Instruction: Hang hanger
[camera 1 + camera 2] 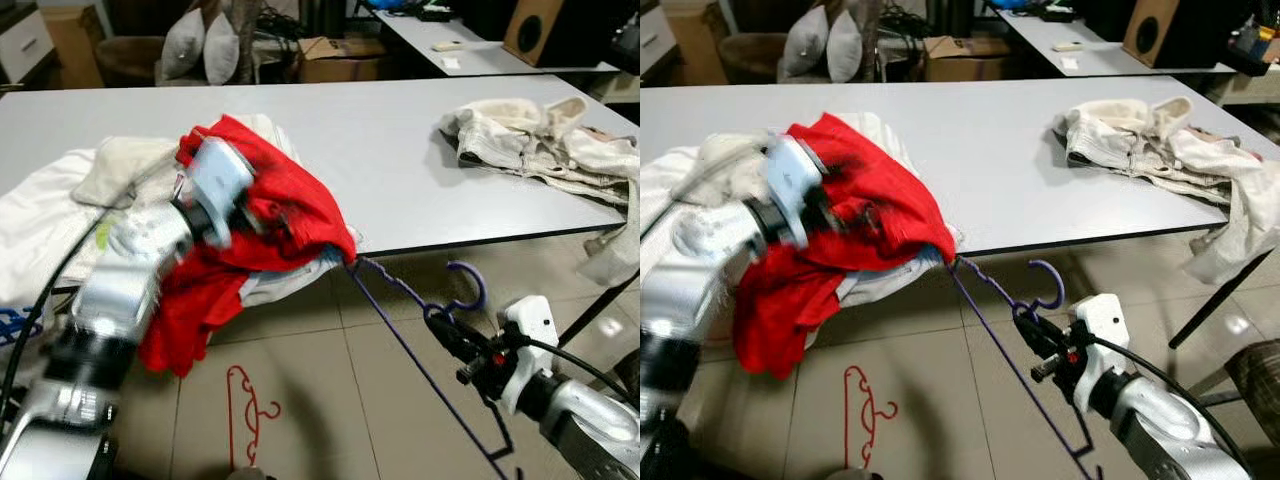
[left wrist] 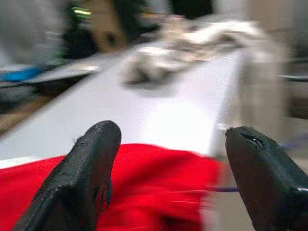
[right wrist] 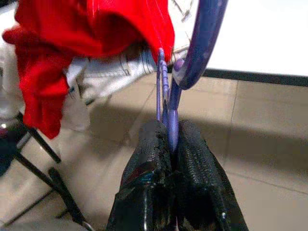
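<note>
Right claw clamps the thin purple wire hanger below the tabletop edge; left claw, fingers apart, hovers over the crumpled red cloth garment.

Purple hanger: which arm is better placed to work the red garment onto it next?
Left. The left gripper is open right over the red garment; the right gripper is shut on the purple hanger.

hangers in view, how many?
2: purple hanger pinched in right gripper, one end under the red garment; red hanger on floor. Others may be hidden under clothes.
</note>
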Controlling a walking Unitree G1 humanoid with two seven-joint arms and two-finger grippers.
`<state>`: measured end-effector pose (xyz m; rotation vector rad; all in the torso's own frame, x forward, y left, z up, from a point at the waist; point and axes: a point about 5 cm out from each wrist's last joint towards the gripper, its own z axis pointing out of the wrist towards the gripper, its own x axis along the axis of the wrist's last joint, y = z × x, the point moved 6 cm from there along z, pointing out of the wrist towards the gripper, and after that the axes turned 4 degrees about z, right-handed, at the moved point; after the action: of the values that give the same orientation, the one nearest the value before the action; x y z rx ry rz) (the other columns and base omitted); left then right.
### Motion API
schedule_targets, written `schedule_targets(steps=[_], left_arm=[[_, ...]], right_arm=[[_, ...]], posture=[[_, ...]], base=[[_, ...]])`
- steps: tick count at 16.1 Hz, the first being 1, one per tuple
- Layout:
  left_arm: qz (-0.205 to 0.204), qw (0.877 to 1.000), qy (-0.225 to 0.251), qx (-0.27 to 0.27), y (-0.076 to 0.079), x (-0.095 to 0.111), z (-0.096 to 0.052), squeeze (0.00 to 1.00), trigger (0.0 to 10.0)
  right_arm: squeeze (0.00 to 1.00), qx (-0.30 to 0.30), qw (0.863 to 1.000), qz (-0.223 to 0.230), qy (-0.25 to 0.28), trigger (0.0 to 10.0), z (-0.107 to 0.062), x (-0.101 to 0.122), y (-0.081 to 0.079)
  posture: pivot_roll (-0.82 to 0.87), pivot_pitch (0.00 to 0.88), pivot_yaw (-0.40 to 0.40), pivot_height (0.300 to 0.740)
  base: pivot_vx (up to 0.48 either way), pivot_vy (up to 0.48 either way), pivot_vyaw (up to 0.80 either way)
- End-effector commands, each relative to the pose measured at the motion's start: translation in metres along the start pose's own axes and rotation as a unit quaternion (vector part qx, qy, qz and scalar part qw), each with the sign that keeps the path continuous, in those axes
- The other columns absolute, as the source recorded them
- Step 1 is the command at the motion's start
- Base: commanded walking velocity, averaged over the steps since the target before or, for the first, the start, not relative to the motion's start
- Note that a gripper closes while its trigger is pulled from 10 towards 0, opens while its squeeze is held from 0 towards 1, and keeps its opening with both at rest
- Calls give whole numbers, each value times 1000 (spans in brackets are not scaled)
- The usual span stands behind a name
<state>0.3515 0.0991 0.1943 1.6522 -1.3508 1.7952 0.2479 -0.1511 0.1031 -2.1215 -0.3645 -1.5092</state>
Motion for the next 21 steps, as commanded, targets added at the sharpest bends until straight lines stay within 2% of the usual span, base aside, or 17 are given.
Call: schedule_targets(steps=[1,2,3,4,5,6,7,9,10,11,12,14,15,16,18,19,21], left_arm=[[5,997,-36,-63,23,-7,0,0,10000],[14,997,-51,-60,24,-13,0,0,10000],[14,998,-66,-13,11,-22,0,0,10000],[11,998,-70,2,6,-24,-1,0,10000],[2,998,-69,-6,9,-22,-3,0,10000],[-13,997,-62,-45,23,-17,-5,0,10000],[-23,993,-79,-81,43,-24,-2,0,10000],[-18,991,-107,-83,56,-40,9,0,10000],[-14,991,-110,-75,58,-44,16,0,10000],[14,992,-115,-59,55,-45,23,0,10000],[27,993,-110,-26,49,-42,30,0,10000],[19,999,-47,16,39,-20,38,0,10000],[14,999,-12,36,33,-6,40,749,10000],[14,998,14,54,27,4,41,1000,10000],[3,997,49,68,24,16,40,1000,10000],[9,997,37,73,23,12,42,1000,10000],[14,993,6,118,14,-3,49,1000,10000]], right_arm=[[0,6,999,-5,51,10000,2,21,-2],[0,10,998,-3,65,10000,3,25,-4],[0,26,993,32,107,10000,4,39,-10],[0,33,990,49,129,10000,5,47,-12],[0,38,982,75,166,10000,9,63,-12],[0,35,974,95,201,10000,15,79,-8],[0,27,959,131,250,10000,25,106,1],[0,33,942,168,290,10000,34,133,8],[0,40,939,174,293,10000,35,140,9],[0,47,941,172,287,10000,36,140,8],[0,53,944,168,277,10000,37,139,7],[0,56,946,172,269,10000,37,136,6],[0,60,947,174,263,10000,37,134,5],[0,63,948,176,258,10000,37,132,3],[0,69,949,177,251,10000,38,129,0],[0,71,949,178,250,10000,38,129,-1],[0,78,948,180,250,10000,39,131,-3]], posture=[[-21,12,13,740],[-20,14,14,740],[-20,13,15,740],[-21,14,18,740],[-22,14,24,740],[-23,14,30,740],[-25,10,33,740],[-29,7,28,740],[-30,4,25,740],[-29,3,20,740],[-30,2,18,740],[-40,1,17,740],[-42,0,17,740],[-45,0,17,740],[-45,0,17,740],[-44,0,16,740],[-46,0,12,740]], base=[[0,0,0],[0,0,0],[0,0,0],[0,0,0],[0,0,0],[0,0,0],[0,0,0],[0,0,0],[0,0,0],[0,0,0],[0,0,0],[0,0,0],[0,0,0],[0,0,0],[0,0,0],[0,0,0],[0,0,0]])
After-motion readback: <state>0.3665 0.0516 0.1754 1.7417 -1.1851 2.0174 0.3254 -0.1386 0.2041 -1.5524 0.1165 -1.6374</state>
